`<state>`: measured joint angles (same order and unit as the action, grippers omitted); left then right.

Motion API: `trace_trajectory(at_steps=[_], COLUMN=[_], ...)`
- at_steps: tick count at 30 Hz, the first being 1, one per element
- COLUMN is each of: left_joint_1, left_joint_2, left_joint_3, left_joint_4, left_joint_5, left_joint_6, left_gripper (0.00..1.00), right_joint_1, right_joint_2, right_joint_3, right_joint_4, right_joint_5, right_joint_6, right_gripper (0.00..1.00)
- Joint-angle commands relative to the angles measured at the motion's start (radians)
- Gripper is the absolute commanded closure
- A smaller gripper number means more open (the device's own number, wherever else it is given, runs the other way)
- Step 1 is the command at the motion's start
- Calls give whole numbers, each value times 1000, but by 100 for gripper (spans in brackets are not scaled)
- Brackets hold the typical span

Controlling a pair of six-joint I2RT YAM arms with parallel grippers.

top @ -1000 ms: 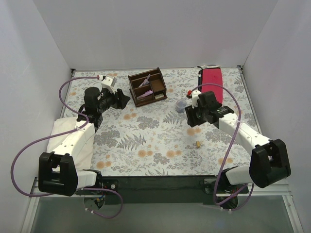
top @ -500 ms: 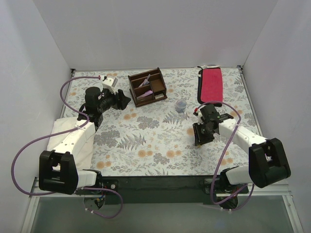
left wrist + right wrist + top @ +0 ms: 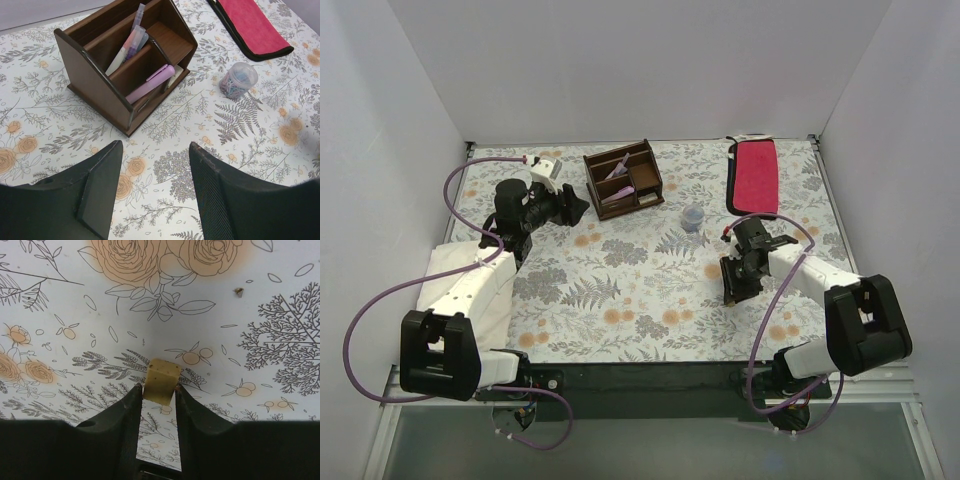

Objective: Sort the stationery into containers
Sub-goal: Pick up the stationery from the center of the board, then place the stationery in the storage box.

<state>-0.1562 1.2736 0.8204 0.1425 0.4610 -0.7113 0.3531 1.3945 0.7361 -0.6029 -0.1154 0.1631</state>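
Observation:
The tiny yellowish-brown block (image 3: 161, 380) sits between my right gripper's (image 3: 158, 387) fingertips, which are part open around it at the floral mat. In the top view the right gripper (image 3: 732, 290) points down right of centre and hides the block. The dark brown wooden organiser (image 3: 623, 180) stands at the back; in the left wrist view the organiser (image 3: 100, 70) holds a fat pink marker (image 3: 150, 84) and thin pens (image 3: 127, 45). The small bluish-grey round cup (image 3: 692, 217) stands on the mat, also in the left wrist view (image 3: 238, 80). My left gripper (image 3: 575, 207), also in its own wrist view (image 3: 156, 147), is open and empty, left of the organiser.
A flat red cloth (image 3: 754, 176) lies at the back right, also in the left wrist view (image 3: 255, 25). White walls enclose the table on three sides. A white folded cloth (image 3: 470, 290) lies under the left arm.
My right gripper moved from beside the cup toward the near side, came down over the block and partly closed around it. The left arm has not moved.

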Motion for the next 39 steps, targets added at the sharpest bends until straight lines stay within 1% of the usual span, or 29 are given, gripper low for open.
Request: trace_trajectory(at_steps=[1,2,3,4,6,9,11,12,13,15,16,18,19,21,22,24,25,26,30,31,33,34,36,37,39], left_joint_1=[1,1,1,1,1,1,1,1,1,1,3,1,3,1,3,1,1,1,1,1,1,1,1,1,3], left_joint_2=[-13,-14,-16,-17,-19,-22,-23,-23,-23,-25,-25,-25,-23,-16,-13,1,7,10,32,38,41,49,53,55,59], left_joint_3=[23,22,20,20,20,13,8,6,6,5,8,11,13,10,2,-1,-3,-3,20,25,34,37,49,51,51], left_joint_4=[19,20,19,22,25,32,37,39,40,39,39,40,42,60,68,91,97,103,89,85,80,74,52,46,37], left_joint_5=[19,19,19,19,18,18,18,18,18,18,16,15,15,8,4,-13,-15,-18,-25,-28,-45,-51,-53,-56,-58], left_joint_6=[-8,-10,-14,-16,-19,-25,-33,-33,-33,-34,-36,-36,-36,-34,-37,-43,-45,-47,-47,-47,-42,-39,-31,-21,-10], left_gripper=[46,46,46,46,46,46,46,46,46,46,46,46,46,46,46,46,46,46,46,46,46,46,46,46,46], right_joint_1=[-2,-3,-3,-2,-3,-2,-3,-3,-3,-2,3,32,38,69,81,115,145,159,193,207,221,236,248,253,253], right_joint_2=[17,21,21,21,23,32,38,40,40,38,34,23,21,43,57,95,106,130,204,212,228,238,299,355,406], right_joint_3=[-7,-4,-1,6,11,14,17,19,22,57,84,143,222,310,378,436,457,462,467,456,399,385,394,416,462], right_joint_4=[17,14,9,5,2,-1,-1,-1,-3,-5,-15,-27,-29,-20,4,41,107,138,287,383,512,634,708,745,813], right_joint_5=[3,11,44,58,72,86,88,94,97,102,106,111,105,68,45,13,4,2,-21,-23,-17,-10,29,34,52], right_joint_6=[30,33,41,44,47,52,52,53,55,49,20,-22,-57,-89,-112,-131,-151,-157,-152,-154,-155,-155,-145,-125,-109], right_gripper=[59,57,53,42,43,49,57,63,76,92,99,99,99,99,99,99,99,99,99,99,99,99,99,99,99])
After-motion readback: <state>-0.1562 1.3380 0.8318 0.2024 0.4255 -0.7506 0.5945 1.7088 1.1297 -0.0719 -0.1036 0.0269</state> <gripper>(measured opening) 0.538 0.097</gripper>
